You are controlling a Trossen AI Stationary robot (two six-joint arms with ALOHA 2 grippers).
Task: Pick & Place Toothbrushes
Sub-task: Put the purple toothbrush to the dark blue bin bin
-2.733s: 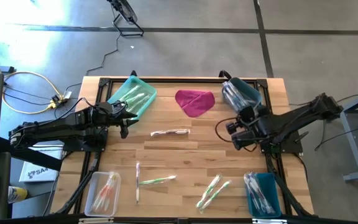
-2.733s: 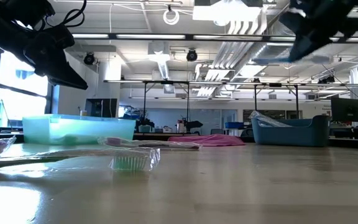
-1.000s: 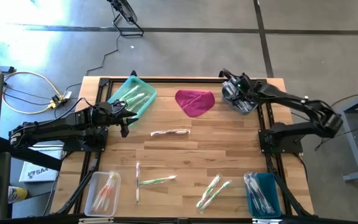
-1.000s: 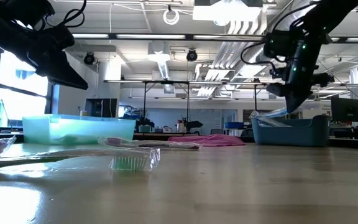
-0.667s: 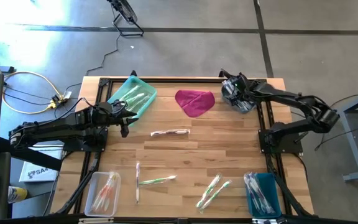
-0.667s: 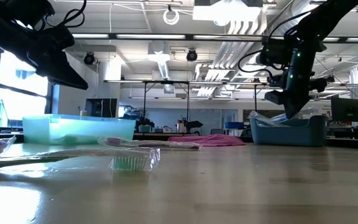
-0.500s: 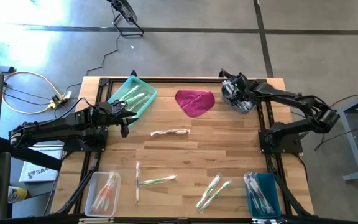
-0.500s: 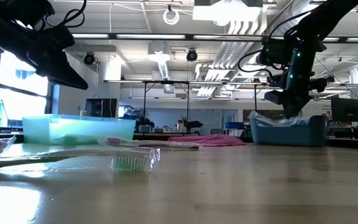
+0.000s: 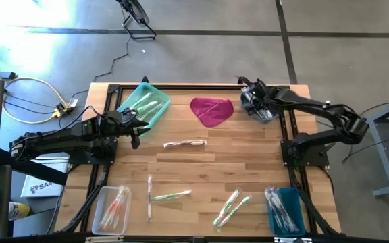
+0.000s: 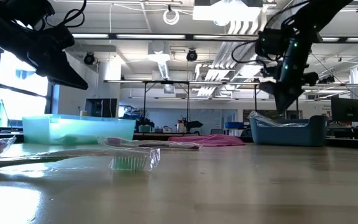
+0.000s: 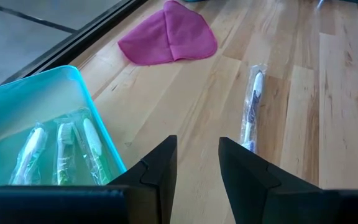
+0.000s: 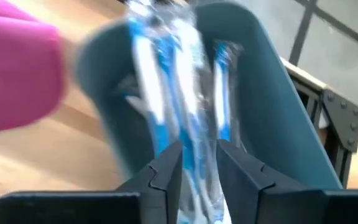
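The right gripper (image 9: 251, 100) hangs over the dark blue bin (image 12: 272, 118) of blue toothbrushes (image 12: 185, 93), fingers closing, brushes between them. The left gripper (image 9: 135, 128) waits, parted and empty, by the teal tray (image 9: 155, 113). Those wrapped brushes look light, stiff and slippery; I'd pinch mid-handle.

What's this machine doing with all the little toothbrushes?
It looks like it is sorting wrapped toothbrushes into bins. The right gripper hangs over the dark blue bin at the table's far right corner, where blue-handled brushes lie; its fingers are closing with brushes between them. The left gripper waits beside the teal bin holding green ones, its fingers open. Several brushes lie loose on the table.
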